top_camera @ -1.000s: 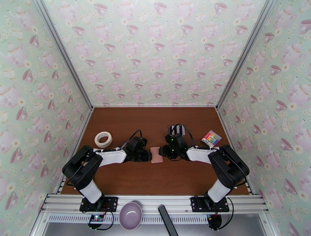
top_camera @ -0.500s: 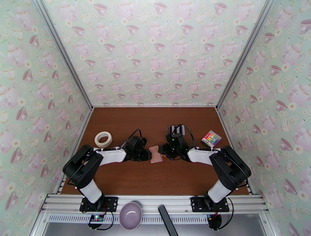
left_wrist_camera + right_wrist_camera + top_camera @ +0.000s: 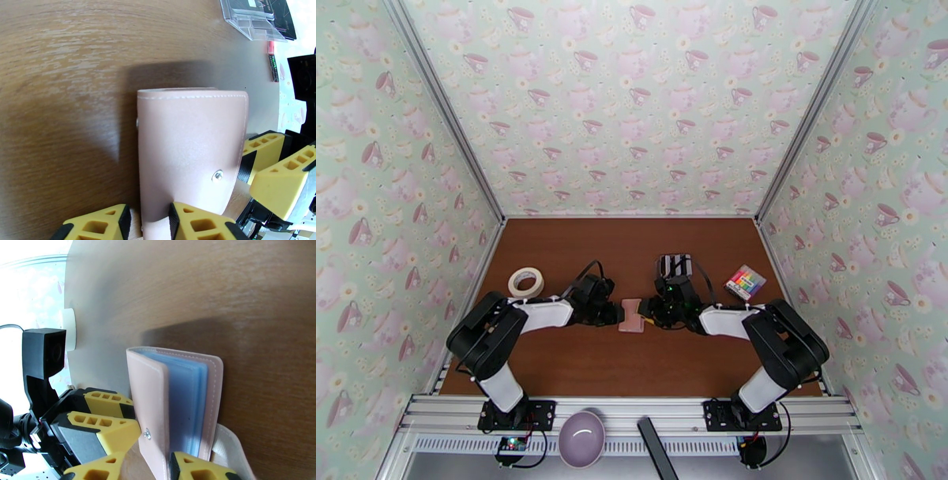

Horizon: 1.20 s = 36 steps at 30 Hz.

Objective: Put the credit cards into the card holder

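**Holder raised and parted, both tools open**

A second ago the small pink fold-over card holder lay flat and shut at the middle of the brown wooden desk. Now it stands on edge, covers parted, with its pale blue clear pockets showing. The left tool is open at one cover and the right tool at the opposite edge. The pockets look ready, and I judge either tool free to fetch a card.

A lilac bowl sits beyond the near edge. A white tape roll lies toward the left edge. The black-and-white credit cards stand just behind the right tool, and a multicoloured pack lies by the right edge.
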Motion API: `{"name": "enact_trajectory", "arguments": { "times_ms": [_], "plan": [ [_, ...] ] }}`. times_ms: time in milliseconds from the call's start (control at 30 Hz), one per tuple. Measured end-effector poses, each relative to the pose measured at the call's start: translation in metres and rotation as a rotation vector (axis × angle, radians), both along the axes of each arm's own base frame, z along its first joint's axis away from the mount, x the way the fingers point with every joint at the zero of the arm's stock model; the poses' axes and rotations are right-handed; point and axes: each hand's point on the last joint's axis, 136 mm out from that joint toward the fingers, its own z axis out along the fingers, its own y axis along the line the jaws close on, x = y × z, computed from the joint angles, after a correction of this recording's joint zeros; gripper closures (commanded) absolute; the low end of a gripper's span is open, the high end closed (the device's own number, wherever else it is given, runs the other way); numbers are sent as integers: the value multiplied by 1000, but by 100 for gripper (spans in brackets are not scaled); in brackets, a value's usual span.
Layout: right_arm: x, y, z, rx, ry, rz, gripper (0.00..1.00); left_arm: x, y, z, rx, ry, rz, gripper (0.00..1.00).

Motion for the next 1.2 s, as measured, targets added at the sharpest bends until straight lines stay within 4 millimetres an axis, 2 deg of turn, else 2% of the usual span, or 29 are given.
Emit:
{"name": "enact_trajectory", "arguments": {
  "times_ms": [267, 400, 700, 1033, 1200],
  "plan": [
    [-5, 4, 0, 24, 0, 13, 65, 2, -1, -1, -10, 25, 6, 66],
    [-7, 7, -9, 12, 11, 30, 64, 4, -2, 0, -15, 44, 11, 66],
    [-4, 10, -10, 8, 4, 40, 65, 6, -3, 1, -19, 52, 22, 66],
    [4, 15, 4, 25, -29, 38, 65, 9, -2, 4, -26, 27, 29, 61],
    [8, 18, 13, 37, -50, 39, 65, 24, 14, 6, -9, -17, 83, 58]
  ]
}}
